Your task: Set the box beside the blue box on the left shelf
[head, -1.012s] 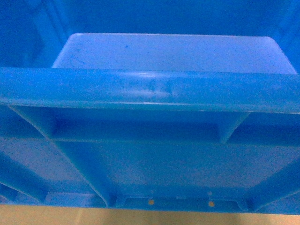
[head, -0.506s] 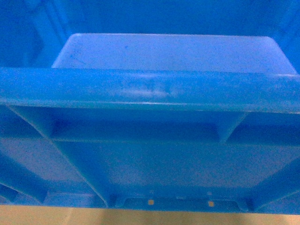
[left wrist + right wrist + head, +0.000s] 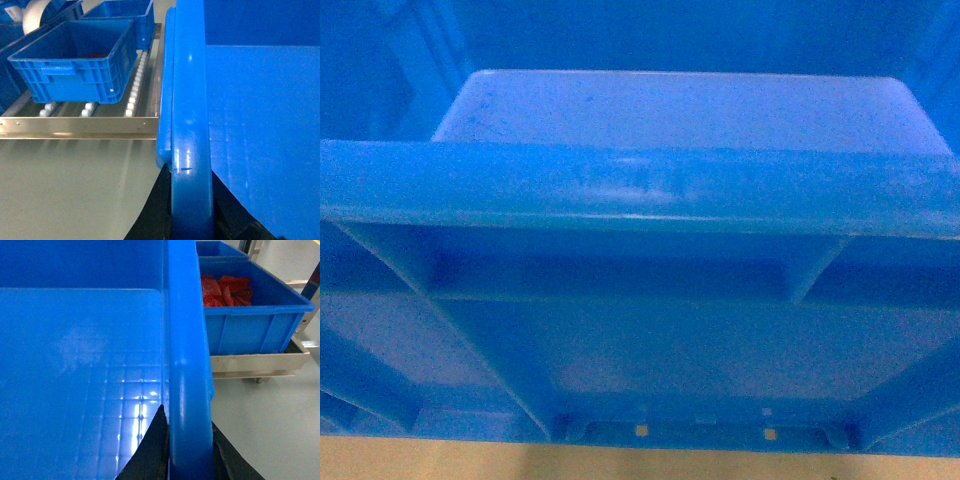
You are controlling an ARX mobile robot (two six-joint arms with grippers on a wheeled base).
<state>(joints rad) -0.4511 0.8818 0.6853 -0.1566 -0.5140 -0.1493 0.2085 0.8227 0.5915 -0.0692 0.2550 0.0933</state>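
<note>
The box point(image 3: 650, 190) fills the head view and is carried off the floor between both arms, its near rim right up against the camera, so nothing ahead is visible from there. Left shelf point(image 3: 100, 120): roller rails behind a metal front edge, seen left of the carried box's wall; the blue box already on it point(image 3: 75, 60) sits near that front edge with a strip of bare rollers to its right, which reads as the target slot. The carried box's left wall looks near the shelf's front-right corner but not on the rollers yet. Right side: another crate with red contents point(image 3: 250, 310) on a low metal frame, unrelated to the drop. Left gripper point(image 3: 192, 220) and right gripper point(image 3: 187, 455): dark fingers straddle the thick rim on each side, clamped on it, likely so the load stays level while carried.
</note>
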